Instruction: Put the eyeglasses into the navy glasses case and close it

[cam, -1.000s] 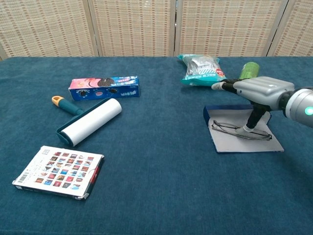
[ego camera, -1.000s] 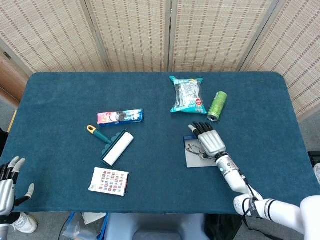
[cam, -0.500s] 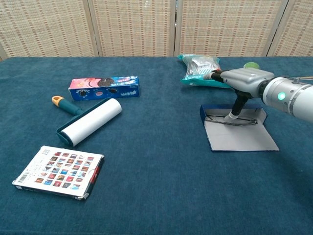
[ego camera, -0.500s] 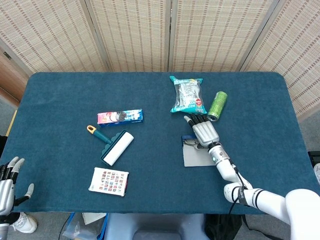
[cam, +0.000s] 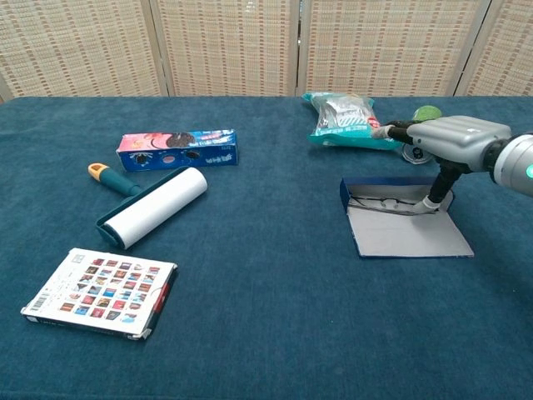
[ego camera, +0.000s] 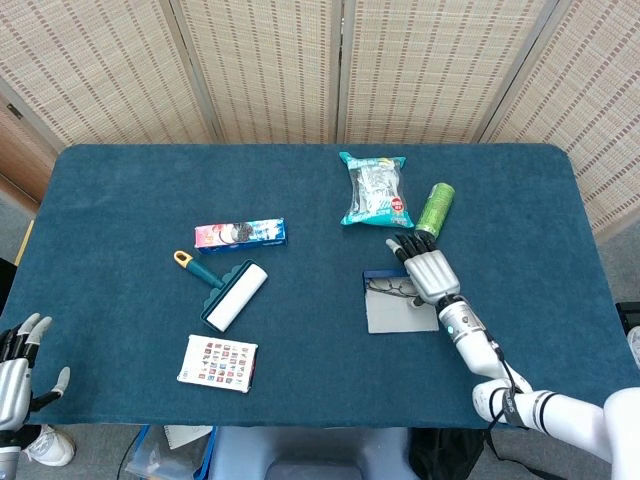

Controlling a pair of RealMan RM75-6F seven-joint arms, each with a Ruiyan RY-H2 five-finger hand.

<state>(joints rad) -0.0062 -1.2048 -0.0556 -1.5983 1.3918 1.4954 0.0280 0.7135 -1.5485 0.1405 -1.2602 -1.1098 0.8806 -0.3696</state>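
Right hand (ego camera: 430, 274): silver-grey metal back, black fingers, white-tipped thumb. Wrist grey with small green light; forearm white, thin black cable alongside. Left hand (ego camera: 15, 375): silver, pale fingers with black segments.

The right hand (cam: 445, 142) hovers flat over the open navy glasses case (cam: 404, 227) — thumb down on the eyeglasses (cam: 385, 202) lying inside.

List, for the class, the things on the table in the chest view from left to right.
Picture card → lint roller → cookie box → snack bag → navy glasses case holding the eyeglasses → right hand.
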